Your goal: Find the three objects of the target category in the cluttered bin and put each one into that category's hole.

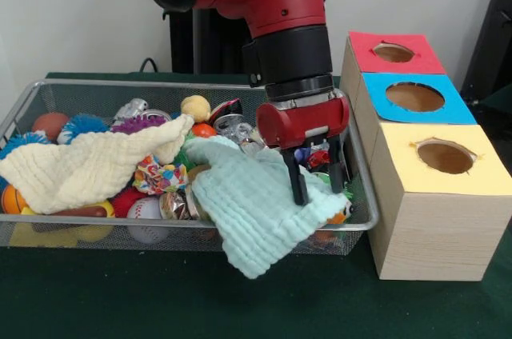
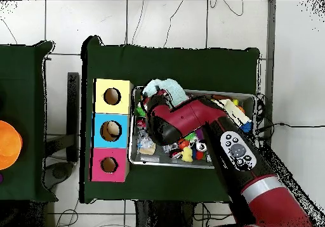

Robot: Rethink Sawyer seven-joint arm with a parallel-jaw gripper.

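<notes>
The wire mesh bin [image 1: 32, 99] is full of toys, balls and two cloths; it also shows in the overhead view [image 2: 247, 99], mostly under my arm. My gripper [image 1: 319, 193] is down in the bin's right end, next to the boxes. Its fingers [image 1: 296, 183] stand apart, the left one pressing on a mint green cloth [image 1: 248, 211] that hangs over the bin's front rim. I see nothing held between them. No clear crushed bottle shows plainly; a cream cloth [image 1: 88, 167] and the mint cloth cover much of the pile. Crushed silver cans [image 1: 232, 125] lie behind the gripper.
Three wooden boxes stand right of the bin, each with a round hole: red top [image 1: 394, 52], blue top [image 1: 414, 97], yellow top [image 1: 445, 157]. In the overhead view they sit left of the bin, with the yellow box [image 2: 112, 96] by the mint cloth [image 2: 166, 86].
</notes>
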